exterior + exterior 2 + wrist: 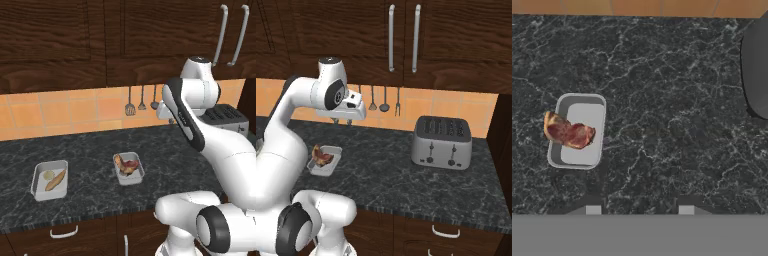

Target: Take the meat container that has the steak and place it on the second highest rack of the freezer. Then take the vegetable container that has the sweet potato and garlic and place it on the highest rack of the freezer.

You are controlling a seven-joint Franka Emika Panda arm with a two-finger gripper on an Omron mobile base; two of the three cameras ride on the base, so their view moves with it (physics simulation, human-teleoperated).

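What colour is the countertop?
Black marble with white veins, clearest in the hand view.

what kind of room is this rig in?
A rendered home kitchen, by the look of it: dark marble countertop, four-slot toaster, utensils hanging on the orange tile backsplash, wood cabinets above, and a steak in a tray.

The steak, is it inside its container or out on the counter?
Inside. The steak lies in the grey container, partly over its rim, on the dark counter; the left base view shows the same.

Steak [128, 166] in grey tray [138, 175]
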